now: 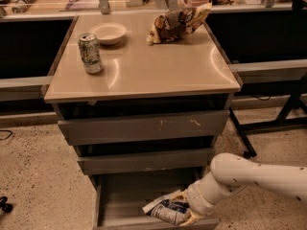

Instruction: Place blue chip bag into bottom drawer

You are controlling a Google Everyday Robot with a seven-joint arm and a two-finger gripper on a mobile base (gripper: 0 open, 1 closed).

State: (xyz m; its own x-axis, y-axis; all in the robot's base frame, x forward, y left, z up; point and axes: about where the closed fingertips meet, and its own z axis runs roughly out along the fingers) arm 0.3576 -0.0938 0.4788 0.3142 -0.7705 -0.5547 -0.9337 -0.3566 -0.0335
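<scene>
The gripper (185, 209) reaches from the right over the open bottom drawer (127, 191), clamped on the blue bag (165, 210) at the near right corner. Best to lower the bag below the front wall, then let go.

The tan cabinet top (144, 75) is carrying a soda can (90, 53), a small bowl (108, 32) and a brown snack bag (177, 22), all sitting high above the gripper (184, 213), which is hanging above the bottom drawer (127, 195).
</scene>
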